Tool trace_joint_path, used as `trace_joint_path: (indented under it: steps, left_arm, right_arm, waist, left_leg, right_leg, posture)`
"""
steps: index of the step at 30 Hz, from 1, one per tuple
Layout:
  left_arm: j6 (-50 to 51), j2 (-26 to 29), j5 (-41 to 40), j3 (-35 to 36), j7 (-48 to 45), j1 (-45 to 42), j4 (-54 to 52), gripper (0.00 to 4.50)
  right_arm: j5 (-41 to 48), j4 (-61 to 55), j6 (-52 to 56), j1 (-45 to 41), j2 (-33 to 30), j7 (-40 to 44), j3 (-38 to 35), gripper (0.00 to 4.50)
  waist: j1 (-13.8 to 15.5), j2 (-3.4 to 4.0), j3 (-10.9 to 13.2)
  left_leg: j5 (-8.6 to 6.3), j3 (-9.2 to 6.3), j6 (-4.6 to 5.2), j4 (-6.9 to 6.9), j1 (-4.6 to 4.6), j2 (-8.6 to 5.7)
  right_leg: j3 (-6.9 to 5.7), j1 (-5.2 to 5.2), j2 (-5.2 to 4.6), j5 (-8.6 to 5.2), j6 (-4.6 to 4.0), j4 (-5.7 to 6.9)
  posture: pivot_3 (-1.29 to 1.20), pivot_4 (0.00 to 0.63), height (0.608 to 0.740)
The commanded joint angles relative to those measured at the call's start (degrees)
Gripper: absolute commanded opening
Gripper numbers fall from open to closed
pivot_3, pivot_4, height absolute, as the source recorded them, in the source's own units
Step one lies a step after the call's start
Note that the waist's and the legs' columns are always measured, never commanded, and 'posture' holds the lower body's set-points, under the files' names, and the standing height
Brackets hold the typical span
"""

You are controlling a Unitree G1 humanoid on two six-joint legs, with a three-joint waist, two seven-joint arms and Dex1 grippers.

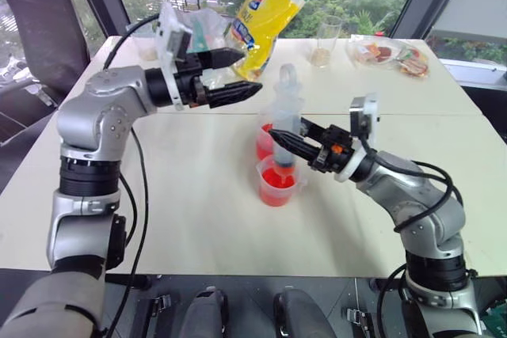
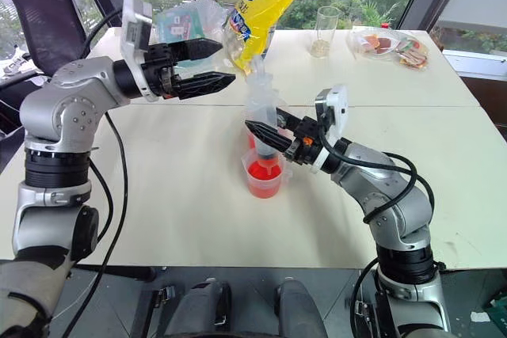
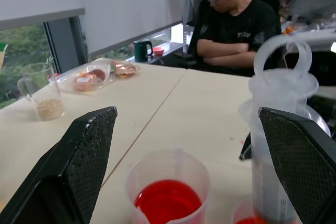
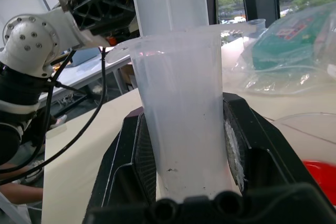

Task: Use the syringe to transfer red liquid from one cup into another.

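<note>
The right gripper (image 1: 295, 142) is clamped on the barrel of the large clear plastic syringe (image 1: 286, 120), its two black fingers pressed flat against either side, as the right wrist view shows. The syringe stands upright, its long axis close to vertical: the translucent ring-ended plunger (image 1: 287, 78) points up and the tip end points down into the nearer small clear plastic cup (image 1: 276, 183), which holds bright orange-red liquid (image 1: 276, 179). The tip itself can be seen through the cup wall, reaching down into the liquid. The second red-tinted clear cup (image 1: 264, 140) stands just behind the first, touching or nearly so.

The left gripper (image 1: 244, 75) hangs level with and to the left of the plunger ring, jaws spread wide and pointing level toward the robot's right. In the left wrist view the ring sits close beside one black finger (image 3: 302, 158). Working the plunger probably falls to this free left gripper, being the nearer one.
</note>
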Motion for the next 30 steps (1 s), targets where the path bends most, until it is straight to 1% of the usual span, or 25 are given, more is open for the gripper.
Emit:
trace_joint_path:
  steps: [1, 13, 14, 15, 16, 19, 22, 30]
  left_arm:
    - [0.11, -0.8, -1.78, 0.82, 0.27, -2.58, -1.24, 4.44]
    - [-2.27, -5.85, -0.1, -3.28, -1.59, -3.59, 1.93, 4.44]
    - [-2.33, -6.33, -0.2, -3.46, -1.65, -3.6, 2.13, 3.93]
    - [-2.33, -6.81, -0.36, -3.56, -1.67, -3.67, 2.35, 3.59]
    - [-2.23, -7.24, -0.62, -3.6, -1.77, -3.73, 2.45, 3.15]
    - [-1.65, -7.98, -1.28, -3.41, -1.88, -3.79, 2.33, 1.53]
    - [-0.74, -8.24, -1.99, -3.4, -2.32, -3.47, 1.74, 0.05]
    - [1.56, -7.4, -2.13, -6.54, -4.33, -0.04, -2.02, 0.05]
  right_arm:
    - [-0.22, -2.5, -1.72, -0.33, -0.29, -0.13, -0.05, 1.38]
    - [-0.78, -2.18, -1.85, -0.76, -0.76, 0.14, 0.59, 1.38]
    - [-0.88, -2.21, -1.85, -0.78, -0.74, 0.17, 0.64, 1.38]
    - [-0.95, -2.2, -1.87, -0.82, -0.77, 0.23, 0.64, 1.38]
    - [-0.95, -2.19, -1.83, -0.86, -0.81, 0.25, 0.64, 1.38]
    - [-0.9, -2.15, -1.76, -0.92, -0.96, 0.28, 0.68, 1.38]
    - [-0.8, -2.11, -1.65, -1.04, -1.15, 0.28, 0.62, 1.38]
    - [0.03, -1.4, -1.41, -3.35, -1.35, 0.11, -0.67, 1.38]
  waist:
    - [0.01, 0.0, 0.0]
    - [-0.07, 0.0, 0.0]
    - [-0.07, 0.0, 0.0]
    - [-0.01, 0.0, 0.0]
    - [0.03, 0.0, 0.0]
    - [0.03, 0.0, 0.0]
    - [-0.03, 0.0, 0.0]
    - [-0.01, 0.0, 0.0]
  left_leg:
    - [0.0, 0.0, 0.0, 0.0, 0.0, 0.0]
    - [0.0, 0.0, 0.0, 0.0, 0.01, -0.01]
    - [0.0, 0.0, 0.0, 0.0, 0.02, 0.0]
    - [0.0, 0.0, 0.0, 0.0, 0.02, 0.01]
    - [0.01, 0.0, -0.01, 0.0, 0.02, 0.01]
    - [0.01, 0.0, 0.0, 0.01, 0.01, -0.01]
    - [0.0, 0.0, 0.0, 0.0, 0.01, 0.0]
    - [0.01, 0.0, -0.01, 0.0, 0.02, 0.0]
  right_leg:
    - [0.0, 0.0, 0.0, 0.0, 0.0, 0.0]
    - [0.0, 0.01, 0.04, 0.0, 0.0, 0.0]
    - [0.01, 0.0, 0.03, 0.0, 0.0, 0.0]
    - [0.01, 0.0, 0.03, 0.0, 0.0, 0.0]
    - [0.01, 0.01, 0.03, 0.0, 0.0, 0.0]
    - [0.01, 0.01, 0.03, 0.0, 0.0, 0.0]
    - [0.01, 0.01, 0.03, 0.0, 0.0, 0.0]
    - [0.02, 0.01, 0.03, 0.0, 0.0, 0.0]
  posture:
    - [0.0, 0.15, 0.74]
    - [0.0, 0.15, 0.74]
    - [0.0, 0.15, 0.74]
    - [0.0, 0.15, 0.74]
    - [0.0, 0.15, 0.74]
    - [0.0, 0.15, 0.74]
    - [0.0, 0.15, 0.74]
    - [0.0, 0.15, 0.74]
